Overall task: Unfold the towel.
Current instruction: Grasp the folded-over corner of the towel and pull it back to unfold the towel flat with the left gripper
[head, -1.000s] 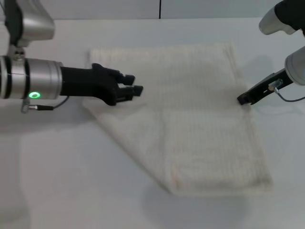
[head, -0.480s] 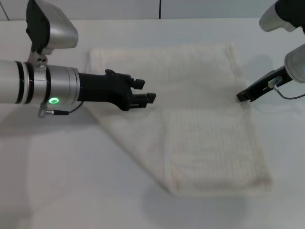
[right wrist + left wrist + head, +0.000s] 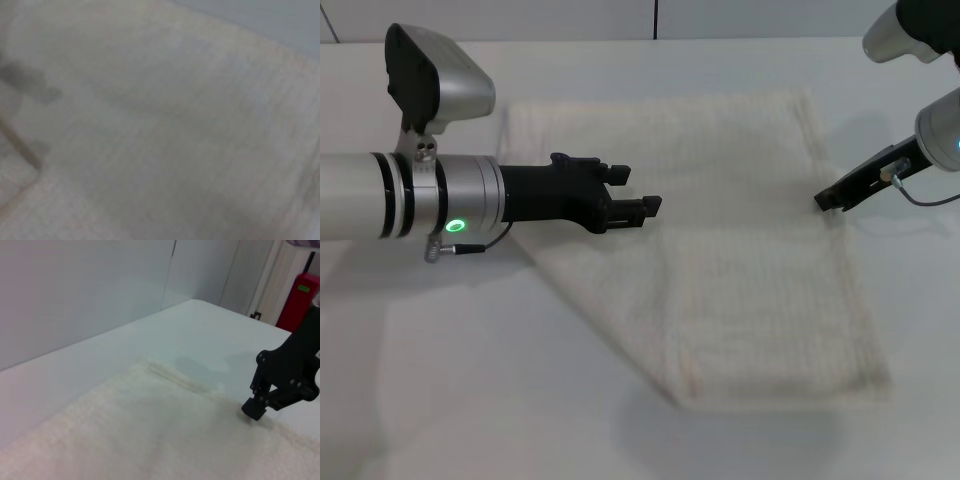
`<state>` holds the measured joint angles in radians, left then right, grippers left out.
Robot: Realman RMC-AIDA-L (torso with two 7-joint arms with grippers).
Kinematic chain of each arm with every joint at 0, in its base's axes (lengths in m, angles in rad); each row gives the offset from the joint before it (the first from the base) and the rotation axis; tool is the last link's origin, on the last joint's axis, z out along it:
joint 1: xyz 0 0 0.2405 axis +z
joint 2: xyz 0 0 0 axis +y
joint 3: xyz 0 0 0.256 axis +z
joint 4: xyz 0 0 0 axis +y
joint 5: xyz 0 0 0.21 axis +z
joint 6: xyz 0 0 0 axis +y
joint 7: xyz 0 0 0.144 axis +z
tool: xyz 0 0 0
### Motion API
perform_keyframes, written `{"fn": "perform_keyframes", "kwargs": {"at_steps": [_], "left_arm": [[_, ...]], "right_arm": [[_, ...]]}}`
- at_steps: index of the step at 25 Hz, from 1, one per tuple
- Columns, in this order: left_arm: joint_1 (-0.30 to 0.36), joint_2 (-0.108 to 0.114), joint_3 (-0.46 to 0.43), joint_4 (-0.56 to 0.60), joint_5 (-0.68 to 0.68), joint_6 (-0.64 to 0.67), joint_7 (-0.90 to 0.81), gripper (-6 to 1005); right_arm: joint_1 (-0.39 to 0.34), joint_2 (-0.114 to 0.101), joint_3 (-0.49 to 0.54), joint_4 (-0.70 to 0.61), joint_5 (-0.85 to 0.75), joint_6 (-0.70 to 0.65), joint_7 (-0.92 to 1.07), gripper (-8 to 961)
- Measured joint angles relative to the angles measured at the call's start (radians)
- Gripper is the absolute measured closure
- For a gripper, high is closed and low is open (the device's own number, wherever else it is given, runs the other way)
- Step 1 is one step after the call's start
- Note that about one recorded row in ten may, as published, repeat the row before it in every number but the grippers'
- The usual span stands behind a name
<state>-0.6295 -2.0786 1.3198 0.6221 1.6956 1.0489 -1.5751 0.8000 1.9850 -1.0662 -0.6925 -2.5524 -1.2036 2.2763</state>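
white table (image 3: 470,380), towel (image 3: 740,250); head and left wrist views show right gripper (image 3: 255,410) tip

We see a plain white tabletop (image 3: 470,380) carrying one thing: a large cream-white ribbed cloth towel (image 3: 750,260). The towel lies flat on the table, its far edge straight, its left side folded in along a diagonal line. Bare table surrounds the towel on every side we can see.
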Motion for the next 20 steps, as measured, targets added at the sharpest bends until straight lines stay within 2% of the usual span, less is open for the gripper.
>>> {"fn": "perform_keyframes", "kwargs": {"at_steps": [11,20], "left_arm": [[-0.005,0.0,0.09,-0.038,-0.087,-0.045,0.017,367],[-0.002,0.0,0.204,-0.038,-0.16,-0.1,0.02,365]], "right_arm": [[0.002,0.0,0.0,0.001,-0.005,-0.002,0.0,954],[-0.003,-0.002,-0.002,0.004,-0.006,0.0,0.0,954]]}}
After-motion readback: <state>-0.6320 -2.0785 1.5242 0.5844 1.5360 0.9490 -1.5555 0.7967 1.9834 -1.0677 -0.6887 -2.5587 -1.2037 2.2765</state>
